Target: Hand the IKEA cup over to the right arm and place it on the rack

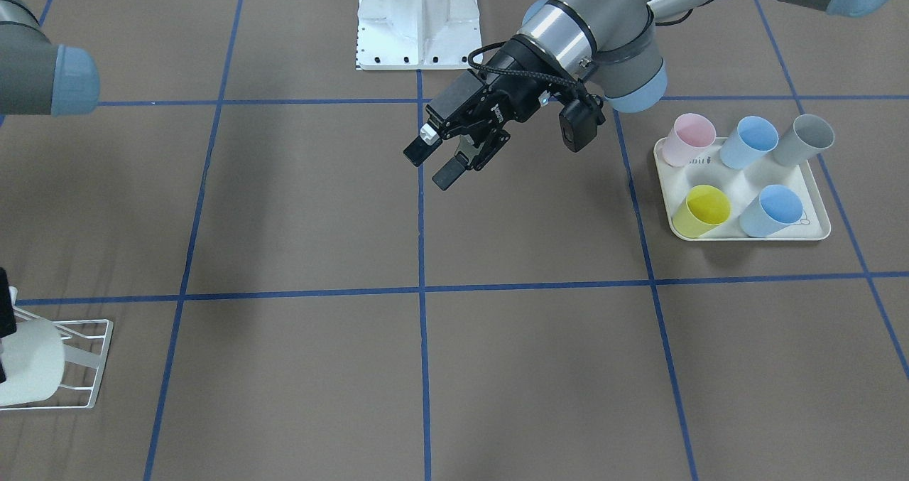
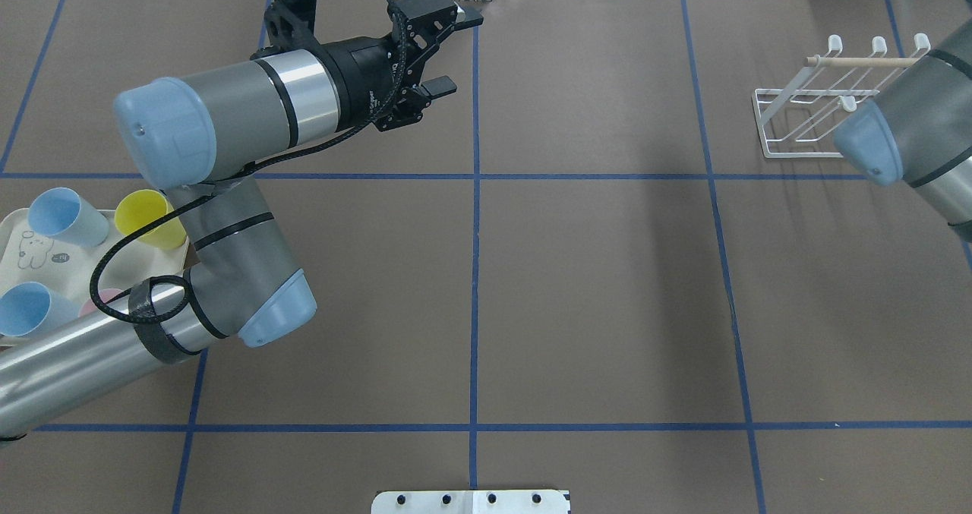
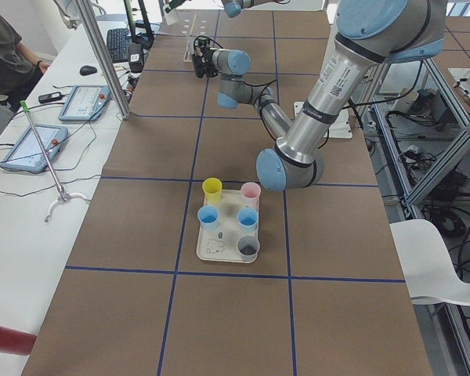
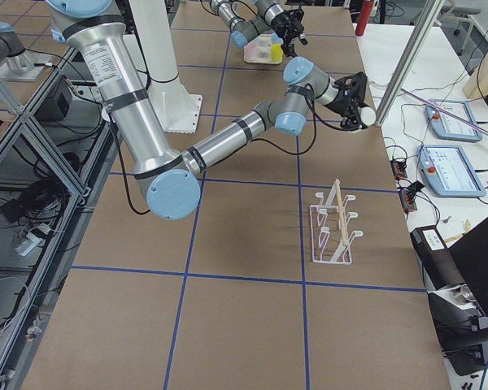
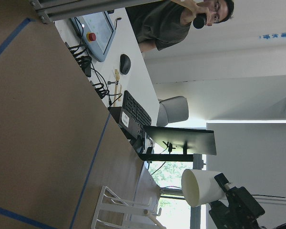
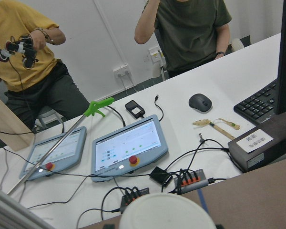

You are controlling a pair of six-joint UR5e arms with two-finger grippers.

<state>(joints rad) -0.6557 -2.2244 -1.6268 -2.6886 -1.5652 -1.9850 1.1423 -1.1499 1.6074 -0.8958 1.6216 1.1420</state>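
**Both arms over the desk, cup in the right gripper.** I am watching the right gripper [image 5: 219,194] pinching a white cup [image 5: 199,187] by its base end. The cup is a smooth, matte, tapered tumbler, and it is lying on its side in the air with its round mouth pointing away from the fingers. It is hanging near the corner where the operators' edge meets the desk's end on the robot's right. It is above the rack [image 4: 333,227] and clear of it.

The rack is a small white wire frame with slanted, knob-tipped prongs and a pale wooden dowel along its top. It is standing on the desk [image 1: 532,367] by that same corner.

I am seeing the left gripper [image 1: 433,165] hovering over the desk's middle blue line, its two flat black fingers spread apart and holding nothing.

The desk is showing a dull brown covering, ruled into squares with blue tape.

Toward the end on the robot's left, a cream tray [image 1: 738,182] with rounded corners and a raised rim is carrying five tapered cups, all standing mouth up. One row is the pink cup [image 1: 687,138], a blue cup [image 1: 749,142] and the grey cup [image 1: 804,140]. The other row is the yellow cup [image 1: 701,209] and a second blue cup [image 1: 772,211].
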